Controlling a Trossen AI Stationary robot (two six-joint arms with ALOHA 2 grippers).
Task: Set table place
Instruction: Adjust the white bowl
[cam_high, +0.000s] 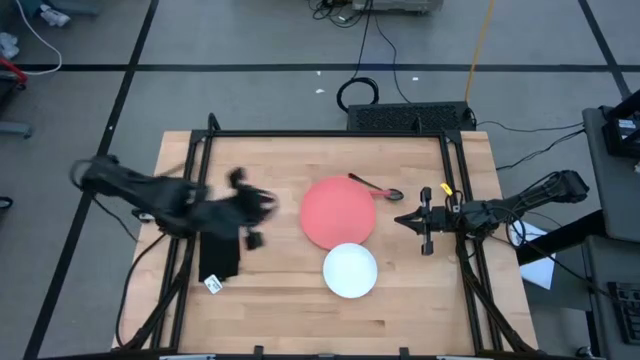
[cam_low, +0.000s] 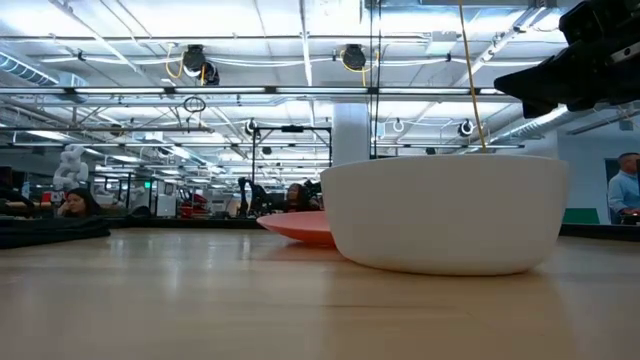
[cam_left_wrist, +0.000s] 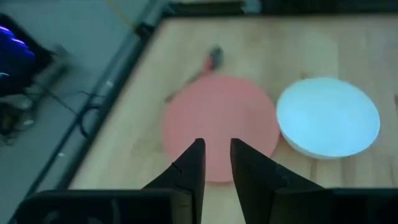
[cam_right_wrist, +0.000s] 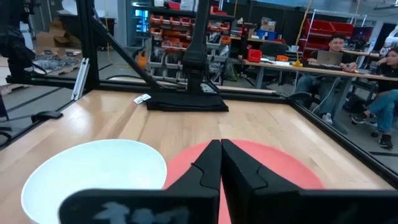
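Butcher-block planks make up the table (cam_high: 400, 310), a light-wood top with black frame rails running along its edges. Near its middle lies a flat red plate (cam_high: 338, 212), and a white bowl (cam_high: 350, 270) sits just beside it on the near side, their rims touching or nearly so. A spoon (cam_high: 375, 187) with a reddish handle lies at the plate's far edge, its dark bowl end pointing toward the right arm. On the left part of the table rests a black cloth (cam_high: 220, 258) (a small white tag shows at its near corner).

Above that cloth, the left gripper (cam_left_wrist: 216, 163) hangs over the wood, its fingers a little apart with nothing between them; its wrist camera looks across at the plate and bowl. The high view of it is smeared, so its exact height over the cloth is hard to judge.

Over the table's right edge waits the right gripper (cam_right_wrist: 221, 163), fingers pressed together and empty, pointed toward the plate.

From table height the bowl fills the foreground, the plate's rim showing behind it. People sit at desks in the room beyond.
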